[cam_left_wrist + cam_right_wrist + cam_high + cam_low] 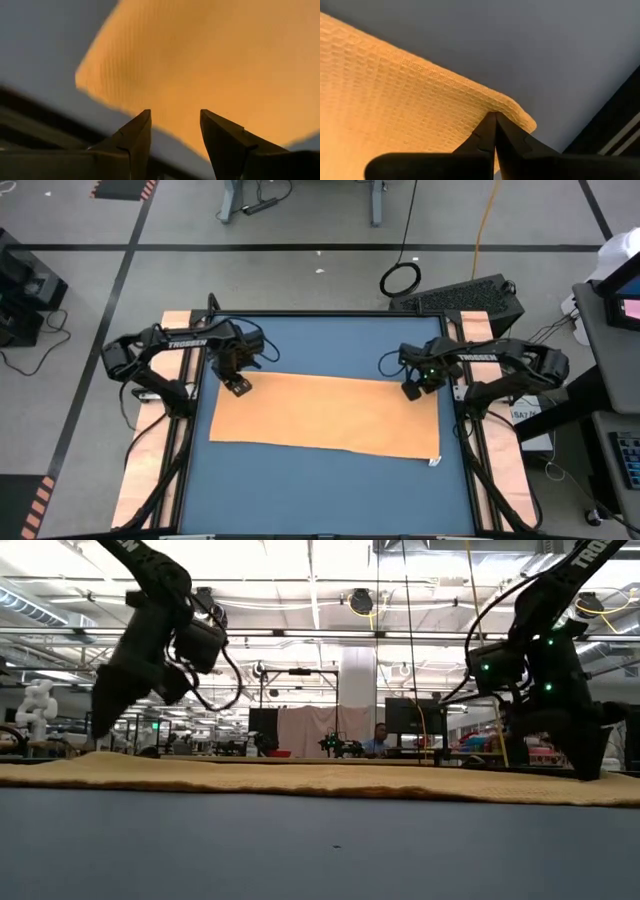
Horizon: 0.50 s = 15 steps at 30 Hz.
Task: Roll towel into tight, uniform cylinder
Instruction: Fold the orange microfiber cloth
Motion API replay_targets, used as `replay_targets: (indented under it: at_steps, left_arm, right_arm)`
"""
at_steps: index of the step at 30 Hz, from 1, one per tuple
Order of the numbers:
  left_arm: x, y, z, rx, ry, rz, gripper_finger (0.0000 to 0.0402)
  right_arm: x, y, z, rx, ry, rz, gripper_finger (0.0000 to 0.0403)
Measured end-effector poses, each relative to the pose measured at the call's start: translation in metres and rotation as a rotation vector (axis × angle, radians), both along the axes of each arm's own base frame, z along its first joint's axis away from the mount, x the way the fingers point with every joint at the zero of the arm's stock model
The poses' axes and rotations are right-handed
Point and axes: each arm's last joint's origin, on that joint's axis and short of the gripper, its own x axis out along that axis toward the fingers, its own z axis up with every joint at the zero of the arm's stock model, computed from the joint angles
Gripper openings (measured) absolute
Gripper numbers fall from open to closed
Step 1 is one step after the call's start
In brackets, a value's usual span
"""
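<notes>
**Towel flat, both arms at the far corners**

Left gripper [238, 385] sits at the towel's [325, 415] far left corner with its jaws parted, nothing between them, tips just above the cloth from what I can see. The towel is spread flat across the blue table [330, 485], white tag [434, 462] at its near right corner. Right gripper [411, 391] is clenched tight at the far right corner, tips touching the edge, though whether any fabric is actually pinched is hard to say.
</notes>
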Motion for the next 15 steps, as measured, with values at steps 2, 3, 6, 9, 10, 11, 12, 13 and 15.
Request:
replay_targets:
  at_steps: [2, 3, 6, 9, 10, 11, 12, 13, 15]
  left_arm:
    - [-0.004, -0.002, 0.012, 0.0, 0.006, 0.013, 0.0173]
    - [-0.005, -0.003, 0.017, 0.011, -0.006, 0.027, 0.0173]
    - [-0.008, -0.004, 0.023, 0.063, -0.062, 0.068, 0.0173]
    - [-0.008, -0.001, 0.014, 0.136, -0.079, 0.08, 0.0173]
    - [-0.007, 0.001, 0.009, 0.144, -0.089, 0.087, 0.0173]
    - [-0.007, 0.002, 0.004, 0.145, -0.093, 0.094, 0.0173]
    - [-0.007, 0.004, -0.002, 0.142, -0.09, 0.104, 0.0173]
    - [-0.007, 0.006, -0.008, 0.143, -0.081, 0.115, 0.0173]
    - [-0.008, 0.009, -0.017, 0.17, -0.042, 0.13, 0.0173]
  right_arm:
    - [0.002, 0.0, 0.009, -0.002, -0.04, -0.018, 0.0]
    - [0.004, 0.0, 0.014, -0.012, -0.079, -0.029, 0.0]
    - [0.01, 0.0, 0.032, -0.062, -0.174, -0.055, 0.0]
    - [0.017, 0.002, 0.048, -0.115, -0.279, -0.083, 0.0]
    - [0.02, 0.002, 0.052, -0.133, -0.322, -0.088, 0.0]
    - [0.022, 0.003, 0.054, -0.144, -0.353, -0.095, 0.0]
    - [0.024, 0.004, 0.056, -0.155, -0.383, -0.098, 0.0]
    - [0.026, 0.004, 0.058, -0.163, -0.41, -0.101, 0.0]
    - [0.03, 0.006, 0.06, -0.172, -0.447, -0.105, 0.0]
